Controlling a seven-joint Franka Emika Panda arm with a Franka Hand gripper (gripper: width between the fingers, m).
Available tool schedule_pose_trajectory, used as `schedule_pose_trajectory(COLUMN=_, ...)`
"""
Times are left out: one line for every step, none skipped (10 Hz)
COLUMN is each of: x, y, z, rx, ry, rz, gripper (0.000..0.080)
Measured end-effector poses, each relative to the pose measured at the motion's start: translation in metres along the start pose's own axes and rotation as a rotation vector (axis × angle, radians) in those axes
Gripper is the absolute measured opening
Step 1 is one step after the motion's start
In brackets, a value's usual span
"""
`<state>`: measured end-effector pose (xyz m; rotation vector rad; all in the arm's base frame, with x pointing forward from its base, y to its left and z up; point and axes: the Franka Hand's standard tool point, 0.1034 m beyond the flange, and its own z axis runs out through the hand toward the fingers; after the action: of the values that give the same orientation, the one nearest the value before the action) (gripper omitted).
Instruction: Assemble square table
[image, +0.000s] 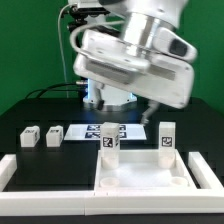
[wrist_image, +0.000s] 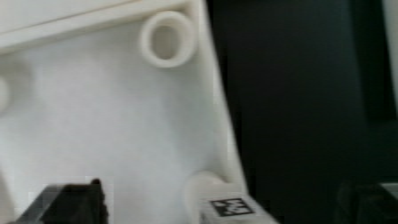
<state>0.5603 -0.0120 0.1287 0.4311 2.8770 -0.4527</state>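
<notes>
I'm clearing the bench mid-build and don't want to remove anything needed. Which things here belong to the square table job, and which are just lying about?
Job:
- tabletop
- standing legs
- loose legs, at the exterior view's left

Not part of it:
- marker board
- border rails

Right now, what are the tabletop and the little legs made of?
The tabletop looks like white plastic, smooth with a soft sheen. Its round sockets seem moulded in one piece with it. The legs look like the same white plastic, though they are too small to be sure. Their black-and-white tags may be printed stickers, but I cannot tell.
</notes>
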Motion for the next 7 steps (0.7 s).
schedule_pose_trajectory(x=-0.0011, y=-0.0123, z=0.0026, rx=0.004, ry=0.005, rz=0.063, gripper=0.0649)
schedule_pose_trajectory(x=-0.0010, y=-0.0116, z=0.0034, rx=0.005, ry=0.006, rz=0.180, gripper=0.0649)
schedule_pose_trajectory(x=-0.0004, y=-0.0099, z=0.0031, rx=0.004, ry=0.006, rz=0.261, gripper=0.0649)
schedule_pose_trajectory(x=-0.0005, y=-0.0102, z=0.0033, rx=0.005, ry=0.006, rz=0.309, gripper=0.0649)
schedule_pose_trajectory(x=-0.0002, y=-0.0099, z=0.0035, rx=0.005, ry=0.006, rz=0.353, gripper=0.0649)
schedule_pose_trajectory(x=-0.0001, y=-0.0098, z=0.0036, rx=0.005, ry=0.006, rz=0.422, gripper=0.0649)
schedule_pose_trajectory(x=0.0004, y=-0.0127, z=0.0038, rx=0.008, ry=0.012, rz=0.481, gripper=0.0649)
